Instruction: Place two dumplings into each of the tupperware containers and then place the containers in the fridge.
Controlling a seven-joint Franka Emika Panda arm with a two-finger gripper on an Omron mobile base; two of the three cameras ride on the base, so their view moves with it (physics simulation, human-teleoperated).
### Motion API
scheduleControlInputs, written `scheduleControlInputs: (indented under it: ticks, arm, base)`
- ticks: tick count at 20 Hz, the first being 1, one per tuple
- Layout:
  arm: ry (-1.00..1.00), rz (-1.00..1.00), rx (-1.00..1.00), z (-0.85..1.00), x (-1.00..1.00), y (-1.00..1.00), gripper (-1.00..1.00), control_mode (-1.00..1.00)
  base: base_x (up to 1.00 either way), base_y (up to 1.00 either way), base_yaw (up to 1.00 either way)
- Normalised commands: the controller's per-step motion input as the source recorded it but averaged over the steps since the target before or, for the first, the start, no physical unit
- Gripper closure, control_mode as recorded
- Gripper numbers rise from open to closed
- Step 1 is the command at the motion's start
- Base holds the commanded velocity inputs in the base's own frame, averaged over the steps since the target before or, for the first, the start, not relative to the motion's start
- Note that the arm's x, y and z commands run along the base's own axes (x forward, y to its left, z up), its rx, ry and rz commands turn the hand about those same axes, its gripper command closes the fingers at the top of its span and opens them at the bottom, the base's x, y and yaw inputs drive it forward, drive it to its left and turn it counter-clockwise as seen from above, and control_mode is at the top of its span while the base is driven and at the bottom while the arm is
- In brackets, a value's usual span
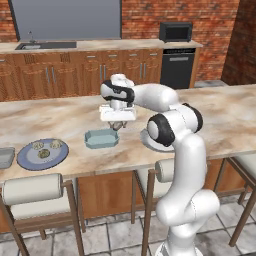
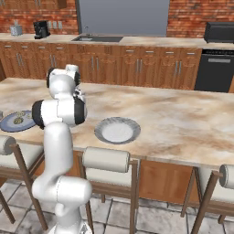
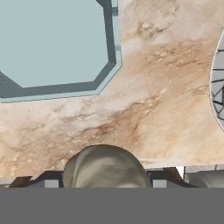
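Fingers [image 3: 168, 175] clamped around one dumpling [image 3: 105, 166], hovering over bare counter [image 3: 144, 100] just beside the teal tupperware container [image 3: 52, 39], not above it yet.

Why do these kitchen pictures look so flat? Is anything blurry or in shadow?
Left base view: even light, no cast shadow by the teal container, slightly coarse detail on the dumplings. Right base view: the white plate is shaded faintly inside, no glare on the counter. Hand view: the dumpling in the hand looms large and smooth; the marble looks smeared.
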Motion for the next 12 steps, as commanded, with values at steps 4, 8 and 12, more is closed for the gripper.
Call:
scheduleControlInputs:
  ticks: [4,8,12]
  arm:
    - [0.0,0.0,-0.01,-0.1,0.67,0.47,1.0,-1.0]
    - [-0.04,0.0,0.0,-0.28,0.76,0.07,1.0,-1.0]
    - [-0.2,0.04,0.0,-0.48,0.39,0.0,1.0,-1.0]
  base:
    - [0.0,0.0,0.0]
    - [0.0,0.0,0.0]
    - [0.0,0.0,0.0]
